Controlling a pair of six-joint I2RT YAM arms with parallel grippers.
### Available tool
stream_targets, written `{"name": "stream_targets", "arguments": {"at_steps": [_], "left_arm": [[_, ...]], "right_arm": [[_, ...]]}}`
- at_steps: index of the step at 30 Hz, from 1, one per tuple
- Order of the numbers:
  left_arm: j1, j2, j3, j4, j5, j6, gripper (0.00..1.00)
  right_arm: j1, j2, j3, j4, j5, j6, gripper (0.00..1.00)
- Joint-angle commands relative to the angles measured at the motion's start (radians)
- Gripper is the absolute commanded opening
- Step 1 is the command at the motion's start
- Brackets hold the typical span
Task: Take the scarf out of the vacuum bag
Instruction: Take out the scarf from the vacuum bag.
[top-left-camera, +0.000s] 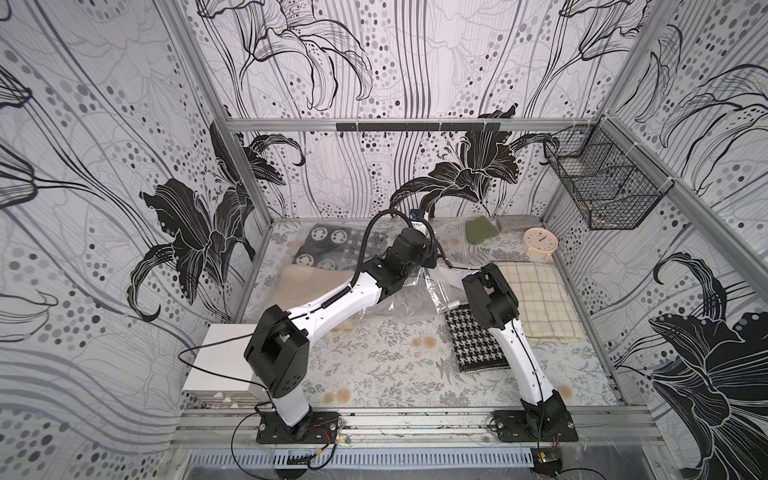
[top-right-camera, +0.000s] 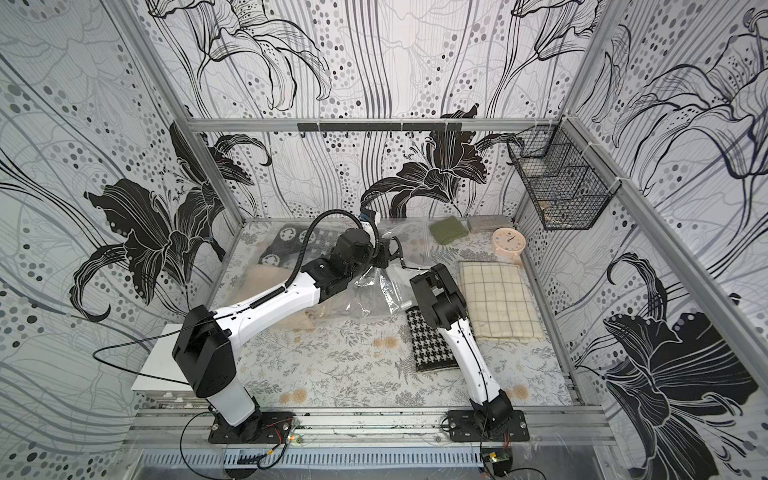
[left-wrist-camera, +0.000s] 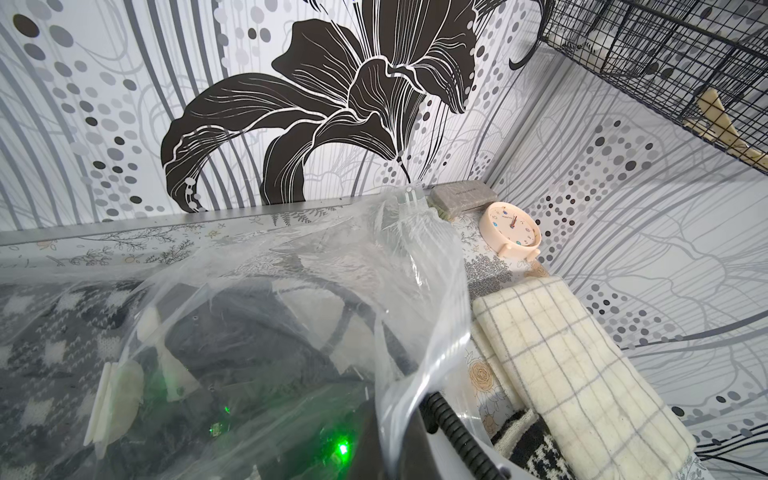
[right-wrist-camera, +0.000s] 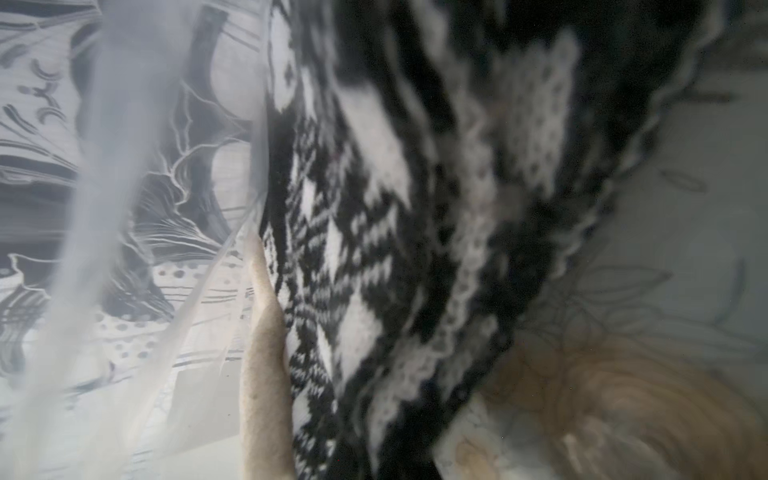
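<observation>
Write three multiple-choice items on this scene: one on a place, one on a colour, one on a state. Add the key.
1. Where on the table is the clock?
A. at the near left corner
B. at the far right corner
C. in the middle

2. What colour is the checked cloth?
A. red
B. blue
C. cream with grey lines

3. How is the houndstooth scarf?
A. lying flat on the table
B. hanging in the air
C. rolled into a ball

Key:
1 B: in both top views it stands by the far right corner.
2 C: it is pale cream crossed by thin grey lines.
3 A: it lies flat, partly hidden by the right arm.
</observation>
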Motion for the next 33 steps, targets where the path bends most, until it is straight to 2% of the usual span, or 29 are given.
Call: {"name": "stream_targets", "arguments": {"at_steps": [1, 3, 6, 8, 9, 11, 12, 15, 18, 21, 24, 25, 27, 29, 33], "left_arm": [[0.003, 0.009, 0.025, 0.042, -0.013, 0.011, 0.00], [0.004, 0.013, 0.028, 0.042, -0.009, 0.009, 0.00], [0.005, 0.010, 0.027, 0.042, -0.009, 0.009, 0.00], [0.004, 0.008, 0.025, 0.042, -0.012, 0.009, 0.00], [0.005, 0.006, 0.023, 0.041, -0.014, 0.010, 0.00], [0.005, 0.003, 0.019, 0.042, -0.015, 0.008, 0.00], [0.005, 0.002, 0.017, 0.042, -0.015, 0.008, 0.00], [0.007, 0.001, 0.017, 0.041, -0.015, 0.009, 0.00], [0.009, -0.001, 0.012, 0.042, -0.017, 0.008, 0.00], [0.010, 0.006, 0.013, 0.045, -0.014, 0.007, 0.00], [0.010, 0.010, 0.013, 0.047, -0.011, 0.002, 0.00], [0.011, 0.010, 0.012, 0.048, -0.009, 0.001, 0.00], [0.011, 0.009, 0.013, 0.048, -0.006, 0.003, 0.00], [0.010, 0.011, 0.013, 0.048, -0.006, 0.002, 0.00], [0.011, 0.011, 0.013, 0.048, -0.003, 0.000, 0.00]], "right_arm": [[-0.016, -0.077, -0.041, -0.010, -0.011, -0.025, 0.00], [-0.016, -0.078, -0.026, -0.058, -0.023, -0.054, 0.00], [-0.023, -0.092, -0.085, 0.026, -0.041, -0.008, 0.00], [-0.022, -0.093, -0.047, -0.101, -0.021, -0.081, 0.00], [-0.022, -0.102, -0.056, -0.103, -0.028, -0.086, 0.00], [-0.029, -0.126, -0.122, -0.010, -0.055, -0.046, 0.00], [-0.029, -0.139, -0.133, -0.033, -0.048, -0.069, 0.00], [-0.021, -0.169, -0.103, -0.255, 0.038, -0.218, 0.00], [-0.046, -0.220, -0.227, -0.093, -0.013, -0.145, 0.00], [-0.046, -0.217, -0.197, -0.185, -0.023, -0.193, 0.00], [-0.057, -0.239, -0.299, 0.020, -0.084, -0.089, 0.00], [-0.055, -0.234, -0.267, -0.067, -0.070, -0.132, 0.00], [-0.049, -0.228, -0.227, -0.168, -0.032, -0.185, 0.11], [-0.058, -0.233, -0.254, -0.107, -0.053, -0.140, 0.23], [-0.061, -0.235, -0.245, -0.113, -0.045, -0.144, 0.30]]}}
